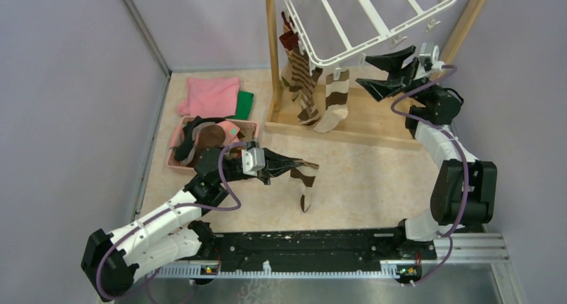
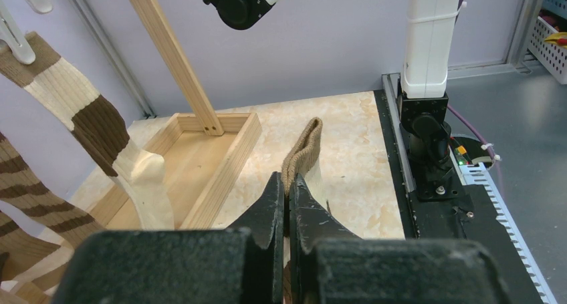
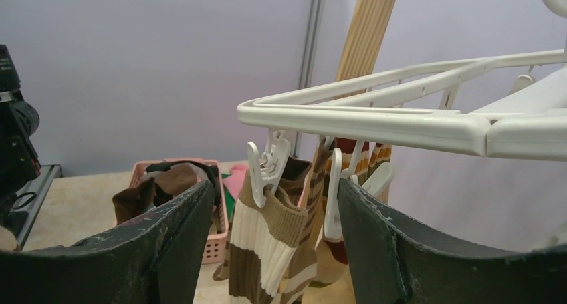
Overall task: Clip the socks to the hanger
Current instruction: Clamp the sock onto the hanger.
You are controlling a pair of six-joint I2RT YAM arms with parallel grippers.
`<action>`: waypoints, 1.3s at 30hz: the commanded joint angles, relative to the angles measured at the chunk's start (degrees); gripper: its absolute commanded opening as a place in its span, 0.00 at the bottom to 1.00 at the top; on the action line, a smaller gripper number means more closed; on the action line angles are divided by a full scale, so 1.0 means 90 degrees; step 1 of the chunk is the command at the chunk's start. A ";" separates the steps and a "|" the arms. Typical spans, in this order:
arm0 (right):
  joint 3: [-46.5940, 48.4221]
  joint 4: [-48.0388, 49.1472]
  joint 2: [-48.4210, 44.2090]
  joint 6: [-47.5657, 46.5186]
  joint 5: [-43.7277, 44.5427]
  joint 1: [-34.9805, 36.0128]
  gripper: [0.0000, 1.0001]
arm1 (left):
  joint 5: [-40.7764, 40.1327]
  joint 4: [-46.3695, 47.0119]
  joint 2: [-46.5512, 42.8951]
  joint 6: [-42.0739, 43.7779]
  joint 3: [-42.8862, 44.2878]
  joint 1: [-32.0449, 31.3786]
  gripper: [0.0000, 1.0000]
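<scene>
My left gripper (image 1: 298,164) is shut on the cuff of a brown-and-cream striped sock (image 1: 307,182), which hangs from it above the table; in the left wrist view the tan cuff (image 2: 305,152) sticks out past the shut gripper (image 2: 289,184). The white hanger (image 1: 348,23) hangs at the back, with several striped socks (image 1: 332,100) clipped along its near left edge. My right gripper (image 1: 382,71) is open and empty just right of those socks, under the hanger's near rim. In the right wrist view a clipped brown-and-cream sock (image 3: 274,237) hangs ahead between its open fingers (image 3: 180,237), below the hanger (image 3: 374,117).
A pink basket (image 1: 178,152) with more socks stands at the left, with a pink cloth (image 1: 210,95) and a green cloth (image 1: 245,103) behind it. The wooden post frame (image 1: 273,50) and its base tray (image 1: 374,127) stand under the hanger. Purple walls close in both sides.
</scene>
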 commanded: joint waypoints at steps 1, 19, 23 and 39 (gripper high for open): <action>0.0143 0.0653 -0.0088 0.0016 0.0110 0.0030 0.68 | 0.0083 0.0250 -0.0015 0.0078 0.0247 -0.0035 0.00; -0.0226 -0.0155 -0.0402 -0.0666 0.0878 -0.0071 0.71 | 0.0055 0.0209 -0.0059 0.0108 0.0233 -0.0034 0.00; -0.0252 -0.0296 -0.0425 -0.0735 0.1011 -0.0069 0.74 | 0.0055 0.0216 -0.0046 0.0100 0.0232 -0.0035 0.00; 0.0213 -0.0617 0.0057 -0.0524 0.1343 -0.0069 0.78 | 0.0058 0.0200 -0.0032 0.0108 0.0281 -0.0034 0.00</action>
